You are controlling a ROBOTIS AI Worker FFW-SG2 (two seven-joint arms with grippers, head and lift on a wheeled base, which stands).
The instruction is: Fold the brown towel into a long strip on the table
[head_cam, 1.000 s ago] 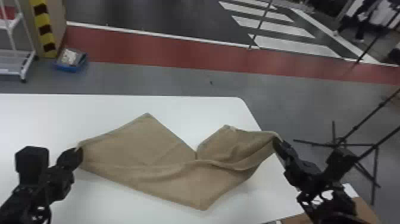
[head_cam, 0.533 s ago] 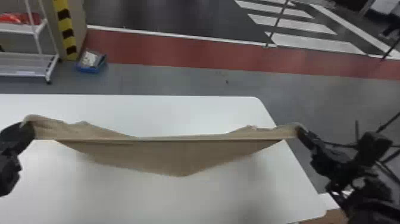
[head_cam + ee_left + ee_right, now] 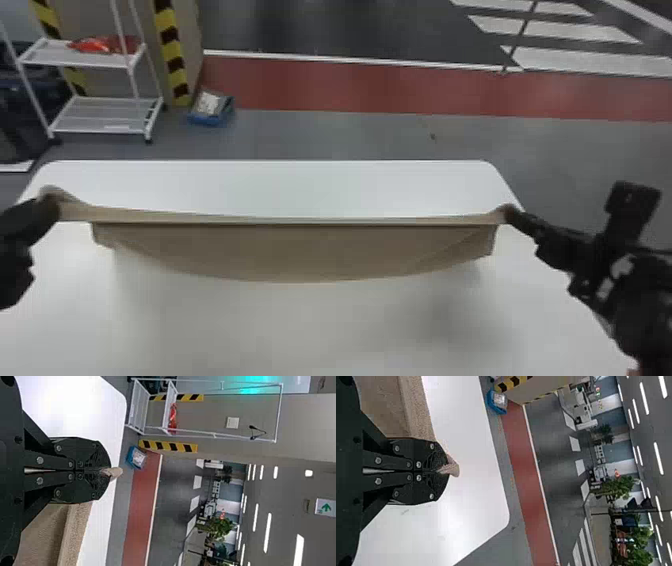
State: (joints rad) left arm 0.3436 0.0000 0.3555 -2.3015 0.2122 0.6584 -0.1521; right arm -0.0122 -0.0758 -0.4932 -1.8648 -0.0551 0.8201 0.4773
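Left gripper (image 3: 49, 201): at the head view's left, its jaws pressed together on one end of the towel's upper edge.
White rack (image 3: 90, 61): on the floor beyond the table, far left.
Brown towel (image 3: 295, 250): stretched nearly straight between both grippers over the white table (image 3: 300, 332), its lower part hanging in a shallow curve.
Right gripper (image 3: 511, 214): jaws closed, pinching the towel's other end.

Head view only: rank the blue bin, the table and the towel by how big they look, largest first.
1. Table
2. Towel
3. Blue bin
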